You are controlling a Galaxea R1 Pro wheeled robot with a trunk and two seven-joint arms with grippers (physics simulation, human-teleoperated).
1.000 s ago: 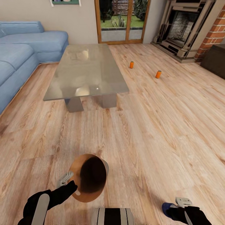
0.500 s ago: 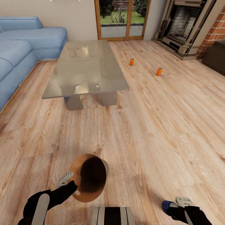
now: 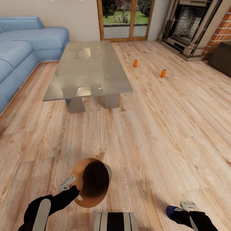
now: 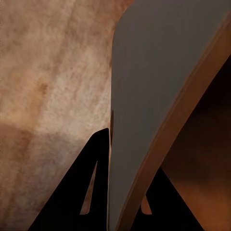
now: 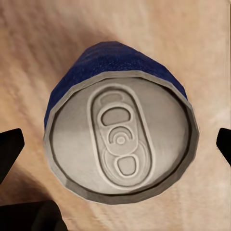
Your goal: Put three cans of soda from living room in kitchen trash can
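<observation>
Cans: two orange ones stand on the plank floor right of the table, well apart, open floor on the way | bin hangs by its rim, pinched by left gripper | right gripper is open around a blue can, not yet gripping it.

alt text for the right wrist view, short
Top-down close-up of a blue soda can with a grey pull-tab lid, between the right gripper's dark fingertips at either edge of the picture. Light wood plank floor lies beneath.
</observation>
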